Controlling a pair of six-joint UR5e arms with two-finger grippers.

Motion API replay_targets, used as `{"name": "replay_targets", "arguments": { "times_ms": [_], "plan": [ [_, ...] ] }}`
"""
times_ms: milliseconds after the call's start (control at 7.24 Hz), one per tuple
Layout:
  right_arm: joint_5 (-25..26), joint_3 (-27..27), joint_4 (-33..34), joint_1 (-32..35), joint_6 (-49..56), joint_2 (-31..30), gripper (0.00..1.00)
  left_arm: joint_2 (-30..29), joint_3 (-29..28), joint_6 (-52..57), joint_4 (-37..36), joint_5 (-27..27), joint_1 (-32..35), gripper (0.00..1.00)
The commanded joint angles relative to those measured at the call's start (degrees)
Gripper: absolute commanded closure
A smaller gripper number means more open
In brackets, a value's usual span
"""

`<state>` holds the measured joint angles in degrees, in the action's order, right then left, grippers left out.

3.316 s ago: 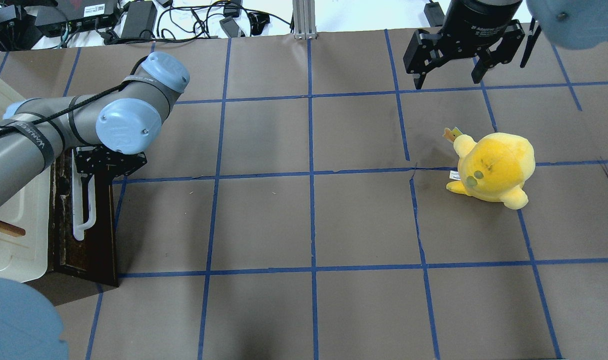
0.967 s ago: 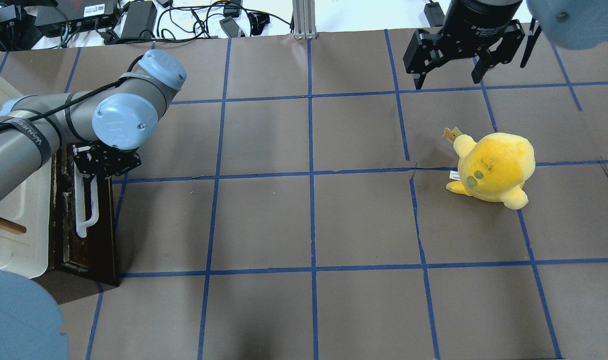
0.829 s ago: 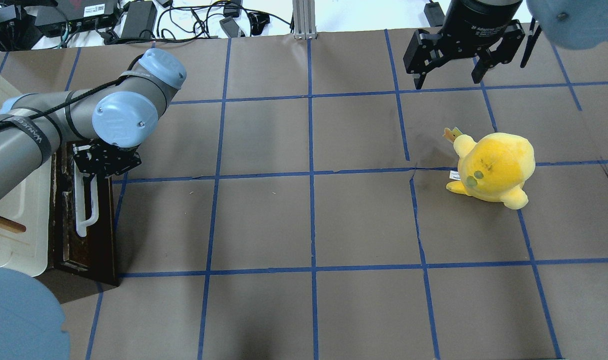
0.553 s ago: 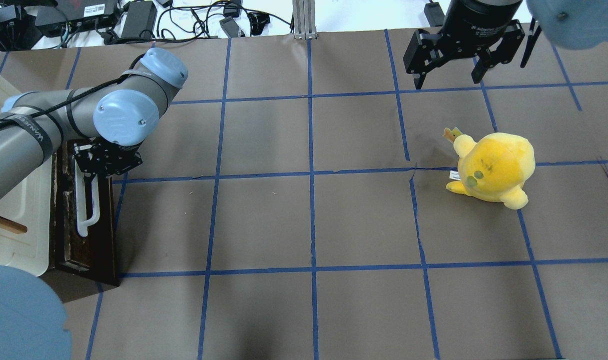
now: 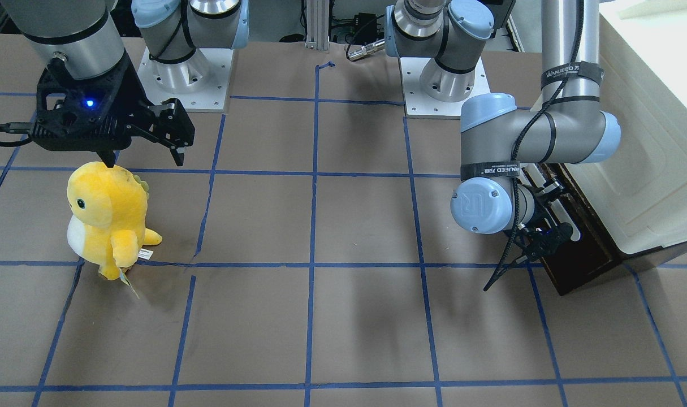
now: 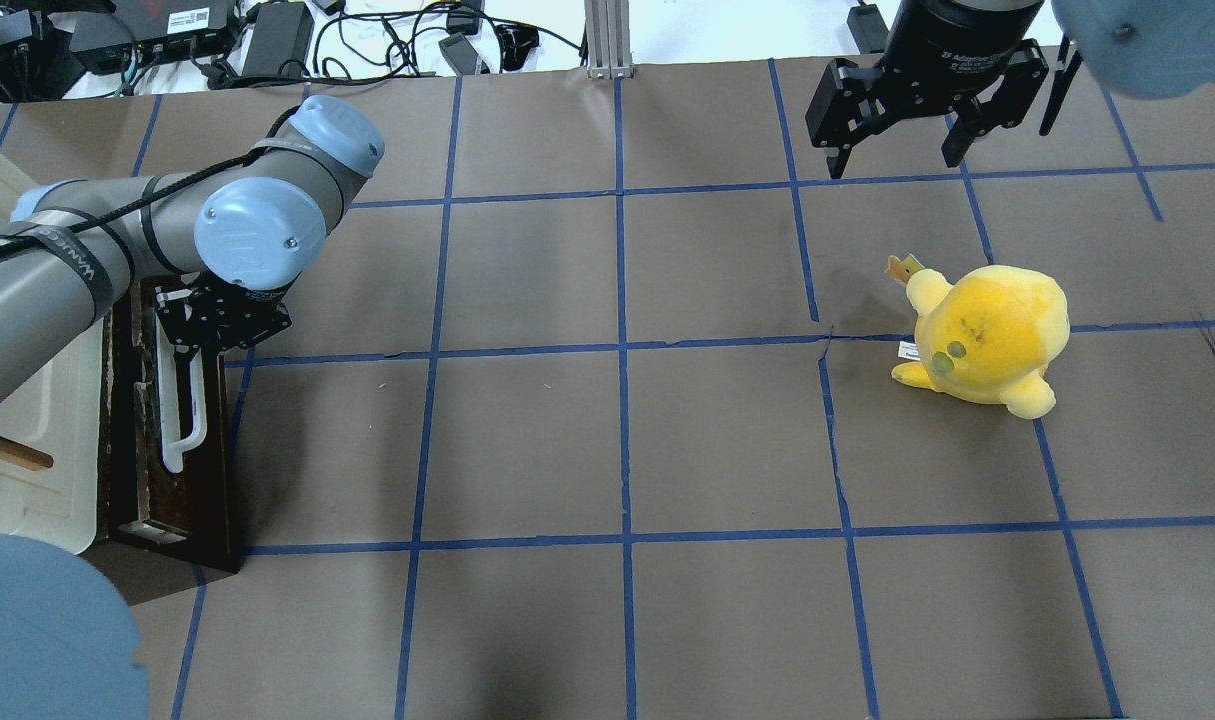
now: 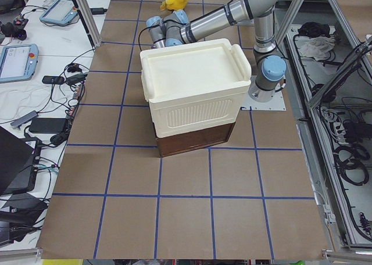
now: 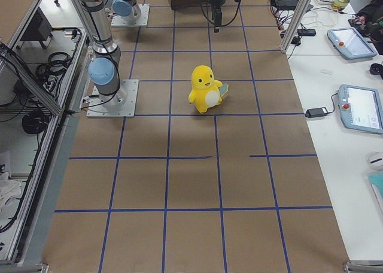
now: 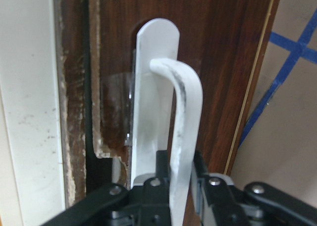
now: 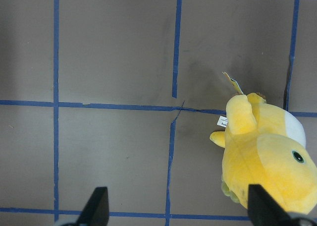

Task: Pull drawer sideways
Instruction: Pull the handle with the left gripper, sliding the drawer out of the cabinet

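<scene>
As our left gripper (image 9: pixel 180 172), clamped on the white handle (image 9: pixel 186 104), edges outward a touch, we see the drawer (image 6: pixel 167 500) barely budge: the pull is only beginning.

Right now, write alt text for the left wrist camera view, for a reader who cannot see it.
The left gripper is closed on the white bar handle of the drawer, seen close up against its dark brown wooden front. The cream-white cabinet fills the left edge, and the brown table with blue tape lines shows at right.
</scene>
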<state>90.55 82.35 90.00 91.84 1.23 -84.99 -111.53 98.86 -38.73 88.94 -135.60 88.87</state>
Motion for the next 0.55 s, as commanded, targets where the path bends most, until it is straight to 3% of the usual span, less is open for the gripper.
{"name": "replay_targets", "arguments": {
  "times_ms": [0, 414],
  "plan": [
    [-0.02, 0.0, 0.0, 0.0, 0.09, 0.0, 0.0, -0.09, -0.07, -0.2, 0.09, 0.42, 0.25, 0.99],
    [-0.02, 0.0, 0.0, 0.0, 0.0, 0.0, 0.0, -0.18, -0.25, -0.99, 0.09, 0.51, 0.68, 0.99]
  ]
}}
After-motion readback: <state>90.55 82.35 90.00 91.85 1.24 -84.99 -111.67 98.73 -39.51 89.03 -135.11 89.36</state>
